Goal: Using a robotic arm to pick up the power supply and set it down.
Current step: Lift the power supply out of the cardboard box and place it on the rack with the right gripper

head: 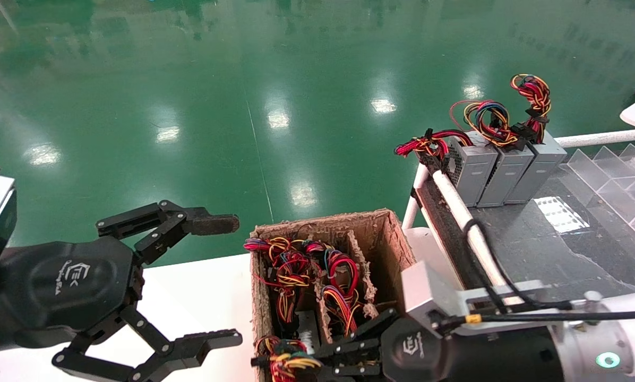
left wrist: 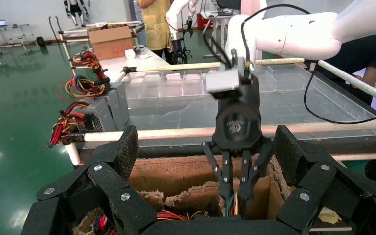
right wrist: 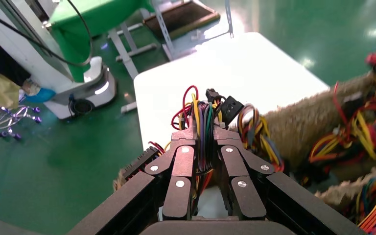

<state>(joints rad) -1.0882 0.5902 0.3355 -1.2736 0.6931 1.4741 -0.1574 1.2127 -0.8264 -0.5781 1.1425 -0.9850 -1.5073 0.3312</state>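
My right gripper (head: 275, 363) reaches into the near end of a torn cardboard box (head: 323, 223). Its fingers (right wrist: 183, 147) are shut on the coloured wire bundle (right wrist: 200, 112) of a power supply, whose grey body is hidden down in the box. From the left wrist view the same gripper (left wrist: 238, 196) points down into the box with wires between its tips. More wire bundles (head: 296, 265) fill some other compartments. My left gripper (head: 230, 281) hovers open over the white table (head: 200, 297), left of the box, holding nothing.
Three grey power supplies (head: 503, 170) stand side by side at the far end of the dark bench (head: 535, 249) on the right, wires up. A white rail (head: 455, 204) edges that bench. Clear acrylic dividers (head: 615, 180) lie further right. Green floor lies beyond.
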